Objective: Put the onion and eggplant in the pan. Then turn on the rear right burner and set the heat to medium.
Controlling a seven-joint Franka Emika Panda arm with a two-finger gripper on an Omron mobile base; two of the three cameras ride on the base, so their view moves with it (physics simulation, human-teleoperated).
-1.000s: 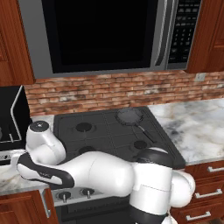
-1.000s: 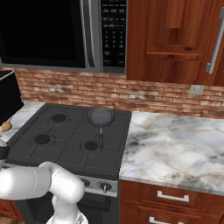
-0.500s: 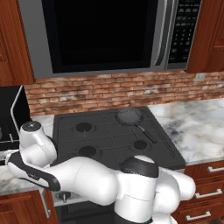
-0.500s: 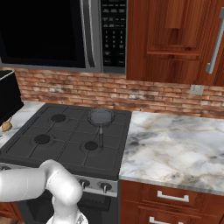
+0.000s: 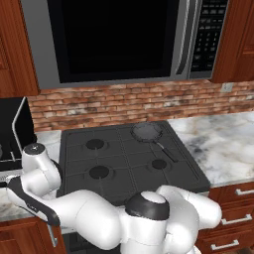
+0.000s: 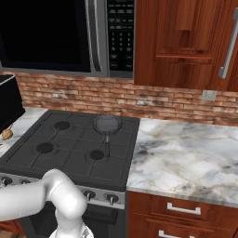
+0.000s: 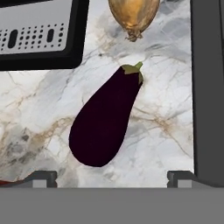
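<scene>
As the arm has been swung down to the stove's left, the eggplant [image 7: 106, 118] is now framed between the spread, empty gripper [image 7: 112, 177] fingers, the onion [image 7: 133, 15] just beyond; the first pickup is judged imminent.

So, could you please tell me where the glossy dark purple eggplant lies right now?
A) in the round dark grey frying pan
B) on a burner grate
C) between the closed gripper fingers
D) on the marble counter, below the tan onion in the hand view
D: the glossy dark purple eggplant lies flat on the marble counter, just below the tan onion, ahead of the open gripper.
</scene>
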